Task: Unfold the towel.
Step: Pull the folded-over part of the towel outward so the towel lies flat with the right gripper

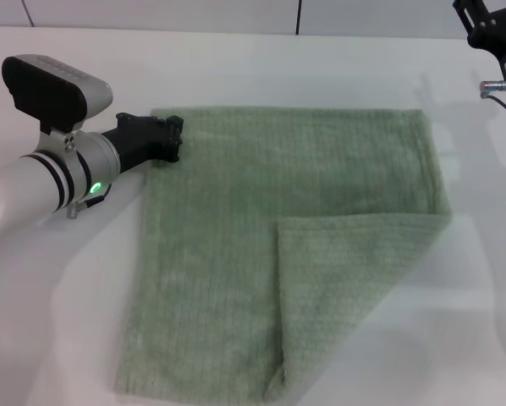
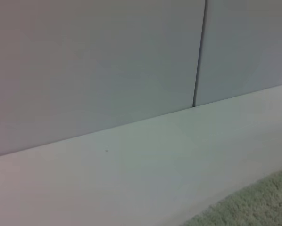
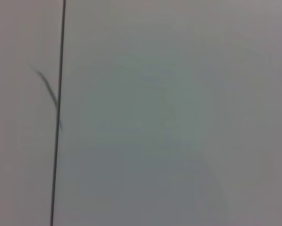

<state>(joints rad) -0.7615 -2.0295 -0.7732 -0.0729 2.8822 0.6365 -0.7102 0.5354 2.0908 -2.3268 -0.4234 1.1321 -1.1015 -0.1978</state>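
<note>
Towel (image 1: 236, 254) flat on table (image 1: 456, 338), near-right corner folded over; left gripper (image 1: 173, 139) at towel's far-left corner, grip unclear; right gripper (image 1: 498, 46) raised beyond far-right corner, jaws unseen

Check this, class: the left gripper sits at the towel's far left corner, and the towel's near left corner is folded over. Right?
Not quite. The head view shows the towel's near right corner folded over, not the left. The left gripper is indeed at the far left corner.
</note>
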